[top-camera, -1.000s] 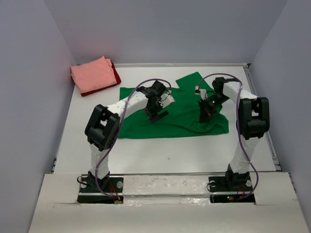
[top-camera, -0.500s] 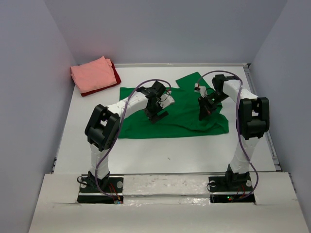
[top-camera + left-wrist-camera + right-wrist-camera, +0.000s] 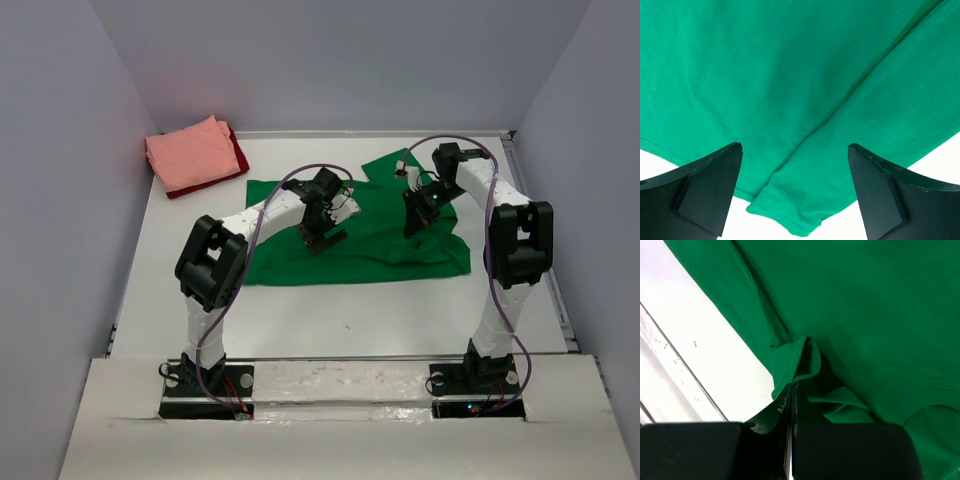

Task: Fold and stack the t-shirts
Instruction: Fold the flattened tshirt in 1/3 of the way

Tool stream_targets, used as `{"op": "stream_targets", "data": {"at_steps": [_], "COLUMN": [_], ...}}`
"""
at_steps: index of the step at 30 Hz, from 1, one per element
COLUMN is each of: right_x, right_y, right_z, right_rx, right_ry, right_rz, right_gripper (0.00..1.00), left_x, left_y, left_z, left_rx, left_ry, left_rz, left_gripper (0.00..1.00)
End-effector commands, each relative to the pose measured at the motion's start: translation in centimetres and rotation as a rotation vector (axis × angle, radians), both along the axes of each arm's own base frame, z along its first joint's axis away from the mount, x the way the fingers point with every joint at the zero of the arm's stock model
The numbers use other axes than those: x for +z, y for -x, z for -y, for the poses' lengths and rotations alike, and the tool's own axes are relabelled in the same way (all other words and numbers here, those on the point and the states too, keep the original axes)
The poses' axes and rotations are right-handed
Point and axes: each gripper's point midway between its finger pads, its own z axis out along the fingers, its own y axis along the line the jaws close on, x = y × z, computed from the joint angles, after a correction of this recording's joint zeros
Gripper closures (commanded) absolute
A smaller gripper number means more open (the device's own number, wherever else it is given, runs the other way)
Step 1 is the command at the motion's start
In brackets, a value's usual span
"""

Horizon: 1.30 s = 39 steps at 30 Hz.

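Partly hidden between fingers of the right hand, a green t-shirt fold.

White table w/ grey walls round it, metal rail along rt edge.

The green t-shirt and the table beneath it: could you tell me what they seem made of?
The green t-shirt looks like soft matte knit cloth: stitched hems, limp folds. The table seems a hard, smooth white board, perhaps laminate; its look leaves that open.
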Motion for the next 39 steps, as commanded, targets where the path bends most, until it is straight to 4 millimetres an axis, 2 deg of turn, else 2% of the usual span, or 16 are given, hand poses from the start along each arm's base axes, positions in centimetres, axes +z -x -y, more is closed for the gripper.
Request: {"op": "stream_targets", "data": {"at_steps": [1, 11, 20, 28, 39], "right_x": [3.0, 3.4, 3.0, 3.2, -1.0], "right_y": [-1.1, -2.9, -5.6, -6.9, -6.7], "right_z": [-1.2, -1.0, -0.2, -0.2, 0.1], "right_rx": [0.023, 0.0, -0.055, -0.081, -0.057], "right_ry": [-0.042, -0.019, 0.045, 0.053, 0.079], "right_rz": [0.112, 0.184, 0.256, 0.286, 0.205], "right_gripper": [1.0, 1.0, 1.0, 1.0, 1.0], "left_x": [1.6, 1.5, 1.4, 1.2, 1.0], "left_y": [0.3, 0.4, 0.5, 0.6, 1.0], "left_z": [0.0, 0.1, 0.2, 0.3, 0.2], "left_rx": [-0.003, -0.005, -0.009, -0.013, -0.014], "left_ry": [0.006, 0.001, -0.004, -0.01, -0.014], "left_rz": [0.02, 0.018, 0.014, 0.008, 0.001], "left_gripper": [0.01, 0.01, 0.01, 0.01, 0.01]}}
